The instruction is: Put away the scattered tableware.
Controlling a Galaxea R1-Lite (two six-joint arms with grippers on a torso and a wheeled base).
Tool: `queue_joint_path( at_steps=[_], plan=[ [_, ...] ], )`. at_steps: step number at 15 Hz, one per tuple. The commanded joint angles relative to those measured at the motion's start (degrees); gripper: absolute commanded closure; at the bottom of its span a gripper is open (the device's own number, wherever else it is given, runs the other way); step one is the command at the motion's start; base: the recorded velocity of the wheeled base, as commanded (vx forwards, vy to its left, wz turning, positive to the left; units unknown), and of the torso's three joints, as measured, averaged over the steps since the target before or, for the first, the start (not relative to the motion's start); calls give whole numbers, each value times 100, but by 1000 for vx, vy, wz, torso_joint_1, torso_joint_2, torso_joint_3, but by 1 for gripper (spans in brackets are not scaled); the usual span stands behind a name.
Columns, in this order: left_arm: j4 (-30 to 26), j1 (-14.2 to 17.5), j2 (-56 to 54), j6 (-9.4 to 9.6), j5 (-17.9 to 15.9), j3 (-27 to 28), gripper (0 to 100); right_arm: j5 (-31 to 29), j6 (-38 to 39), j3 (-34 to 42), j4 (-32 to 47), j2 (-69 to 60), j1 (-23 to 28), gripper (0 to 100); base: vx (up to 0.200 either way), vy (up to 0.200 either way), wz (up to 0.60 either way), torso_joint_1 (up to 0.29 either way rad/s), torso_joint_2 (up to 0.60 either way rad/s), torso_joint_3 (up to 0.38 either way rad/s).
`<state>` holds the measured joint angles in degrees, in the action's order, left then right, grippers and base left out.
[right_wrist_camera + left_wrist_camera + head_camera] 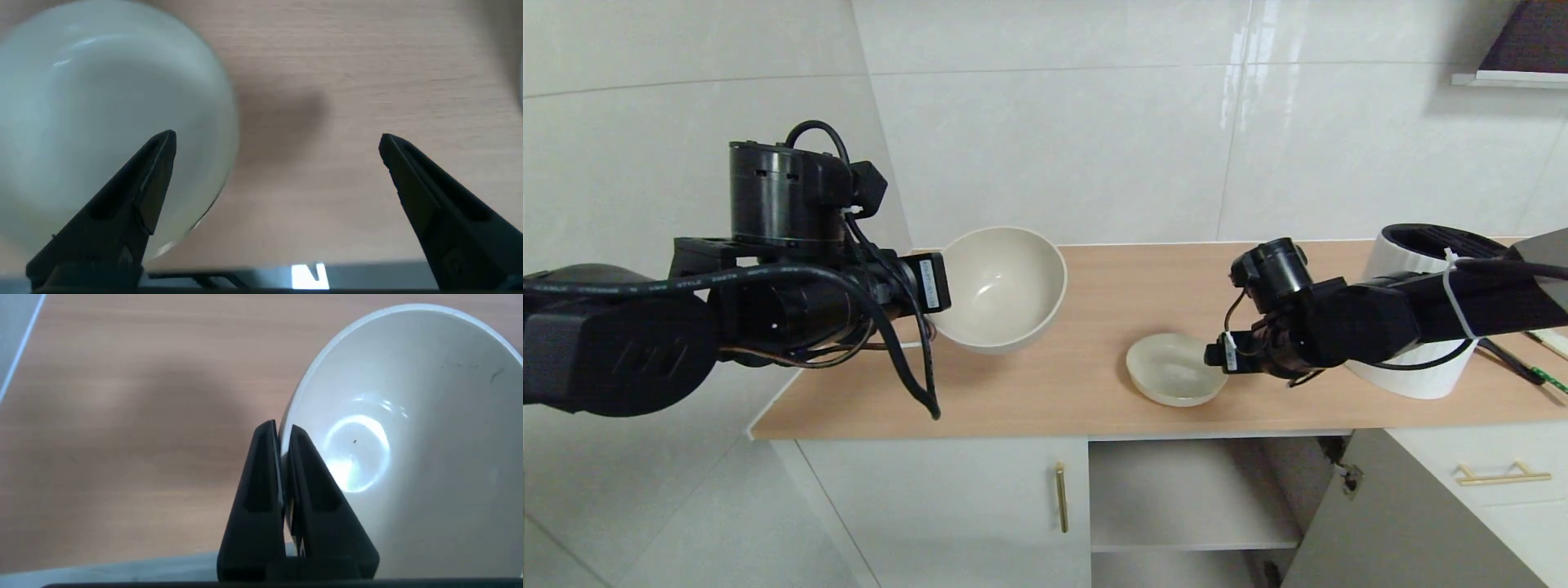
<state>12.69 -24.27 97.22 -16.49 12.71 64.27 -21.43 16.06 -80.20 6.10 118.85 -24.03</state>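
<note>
A large cream bowl (1005,286) is tilted on its side above the left part of the wooden counter (1094,392). My left gripper (938,283) is shut on its rim. In the left wrist view the two fingers (263,457) pinch the rim of the bowl (409,416). A small pale translucent bowl (1174,367) rests on the counter near the front edge. My right gripper (1217,355) is open just beside it. In the right wrist view one fingertip of the right gripper (276,139) is over the small bowl (90,163) and the other is over bare wood.
A white cylindrical container (1417,371) with a dark inside stands at the right behind my right arm. Thin sticks (1553,343) lie at the far right edge. Below the counter an open cabinet shelf (1192,490) sits between a closed door with a brass handle and its own open door.
</note>
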Motion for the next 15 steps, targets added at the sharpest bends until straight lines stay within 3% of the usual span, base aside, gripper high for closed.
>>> queue_joint_path(
  at_steps=[1, 7, 8, 15],
  plan=[
    [-3, 1, -28, -3, 3, -2, 100, 7, 12, -92, -12, 253, 65, 0, 0, 0, 0, 0, 0, 0],
    [5, -34, -10, -3, 3, -2, 100, 60, 126, -268, -12, 517, 126, 0, 0, 0, 0, 0, 0, 0],
    [-3, -34, -19, -3, 3, -2, 100, 95, 144, -303, -12, 552, 126, 100, 0, 0, 0, 0, 0, 0],
    [5, -95, -63, 6, -6, -99, 100, 649, 442, -400, 14, 411, 126, 100, 0, 0, 0, 0, 0, 0]
  ],
)
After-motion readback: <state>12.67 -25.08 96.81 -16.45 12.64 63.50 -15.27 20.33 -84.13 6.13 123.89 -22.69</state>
